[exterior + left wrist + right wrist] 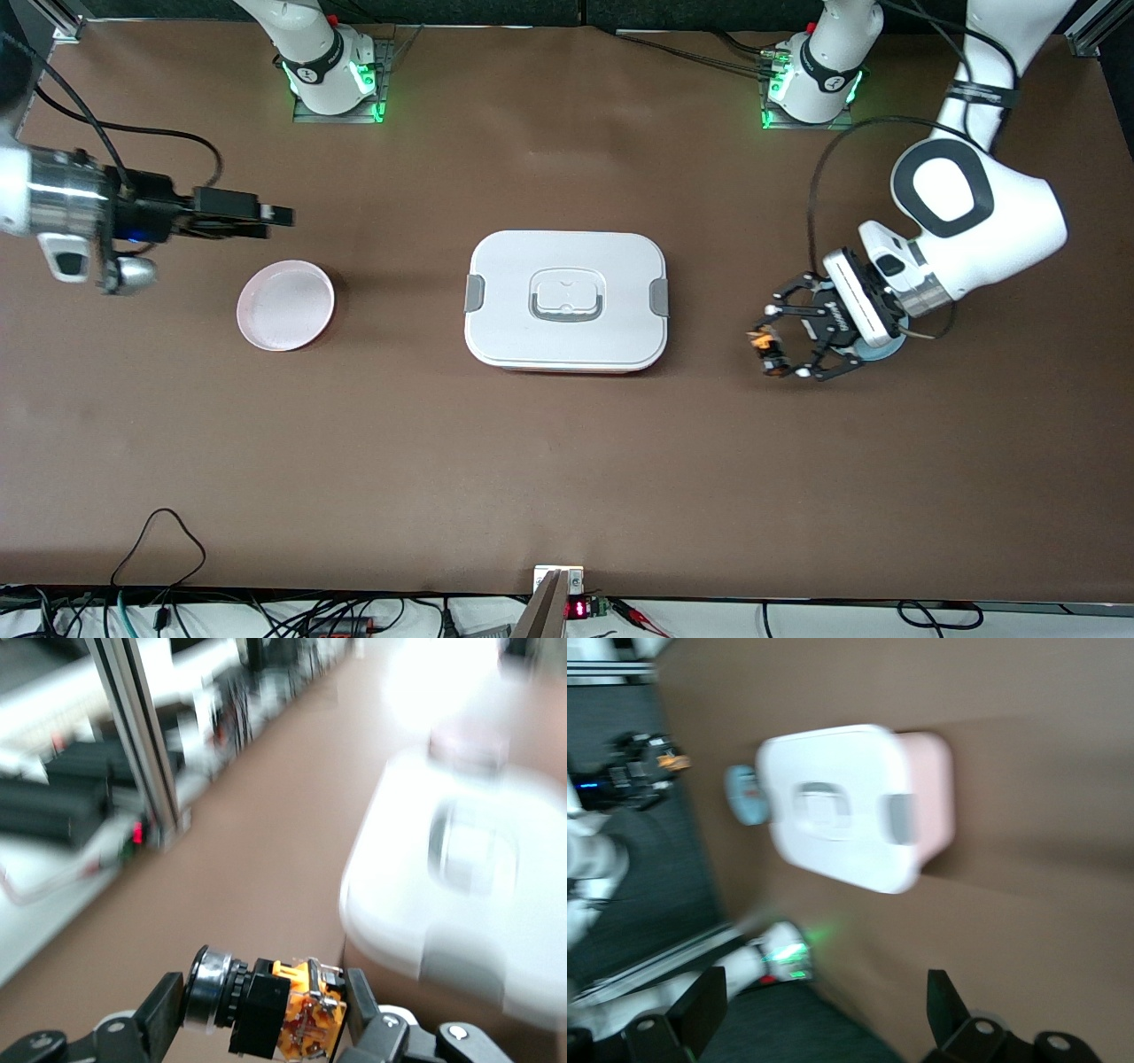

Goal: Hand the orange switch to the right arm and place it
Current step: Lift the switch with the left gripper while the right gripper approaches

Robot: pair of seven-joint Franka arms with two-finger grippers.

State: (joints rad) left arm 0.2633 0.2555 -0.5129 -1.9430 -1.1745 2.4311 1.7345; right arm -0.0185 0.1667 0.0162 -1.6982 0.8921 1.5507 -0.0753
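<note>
I see my left gripper (780,350), the black open-linkage claw, up over the brown surface (567,461) toward the left arm's end, beside the white rectangular lidded box (567,301) with grey clips at mid-surface. Its jaws are clamped on the small orange switch (266,1010), black-bodied with a silvery ring and an orange block, pinched end to end between the two fingers (159,1014). My right gripper (275,217), with straight narrow black bar fingers, is moving over the right arm's end, above the round pale pink dish (285,305); its jaws stand wide apart and grasp nothing.
</note>
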